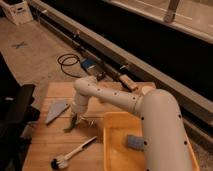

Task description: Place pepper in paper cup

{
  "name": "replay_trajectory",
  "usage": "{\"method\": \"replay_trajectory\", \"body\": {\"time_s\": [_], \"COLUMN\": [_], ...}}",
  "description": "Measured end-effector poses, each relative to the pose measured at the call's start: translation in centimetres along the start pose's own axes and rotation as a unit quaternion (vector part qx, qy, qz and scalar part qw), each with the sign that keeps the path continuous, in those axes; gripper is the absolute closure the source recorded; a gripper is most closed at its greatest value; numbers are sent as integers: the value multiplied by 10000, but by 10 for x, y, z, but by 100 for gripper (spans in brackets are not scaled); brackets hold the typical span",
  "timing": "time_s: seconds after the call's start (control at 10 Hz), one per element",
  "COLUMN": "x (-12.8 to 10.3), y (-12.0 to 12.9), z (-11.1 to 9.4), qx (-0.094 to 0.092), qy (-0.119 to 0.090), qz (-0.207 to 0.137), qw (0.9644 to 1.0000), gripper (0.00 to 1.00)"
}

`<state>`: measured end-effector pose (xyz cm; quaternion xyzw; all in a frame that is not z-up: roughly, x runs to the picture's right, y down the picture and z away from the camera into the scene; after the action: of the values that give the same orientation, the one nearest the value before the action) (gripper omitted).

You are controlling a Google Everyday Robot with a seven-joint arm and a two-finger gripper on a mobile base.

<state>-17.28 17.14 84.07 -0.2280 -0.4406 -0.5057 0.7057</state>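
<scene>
One white arm [117, 98] reaches from 4 o'clock across one wooden table [44, 142], bends at a rounded elbow near the table's middle and turns down. Its single gripper [73, 120] hangs low over the boards, pointing down, just left of the table's centre. One pepper [68, 127], a small greenish shape, shows right at the tip of the gripper, at about its 7 o'clock and close to the wood. Whether the gripper is clamped on the pepper or merely touching it cannot be told, nor whether the pepper rests on the table.

Around the gripper lie other things, one of each. At its 9 o'clock, near but apart, lies one flat grey triangular piece [55, 111]. At its 6 o'clock lies one brush [75, 151], with a pale handle running up toward 2 o'clock and a dark head at the table's near edge. At its 4 o'clock stands one yellow bin [115, 134], partly hidden by the arm, and inside it lies one grey-blue block [134, 142].

Beyond the table, at 12 o'clock, one black cable [70, 62] is coiled on the floor, with one small blue object [90, 65] just beside it. One white box [18, 11] sits at 11 o'clock, far off. One dark bulky shape [17, 107] stands off the table's 9 o'clock edge.
</scene>
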Motion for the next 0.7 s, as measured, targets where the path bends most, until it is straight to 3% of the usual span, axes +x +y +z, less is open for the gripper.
{"method": "replay_trajectory", "body": {"time_s": [0.3, 0.5, 0.7], "x": [0, 5, 14], "y": [-7, 8, 45], "z": [-57, -92, -123], "qx": [445, 657, 765], "qy": [461, 849, 1229], "qz": [220, 601, 1142], "qw": [9977, 9924, 9829], "gripper": [100, 100, 100]}}
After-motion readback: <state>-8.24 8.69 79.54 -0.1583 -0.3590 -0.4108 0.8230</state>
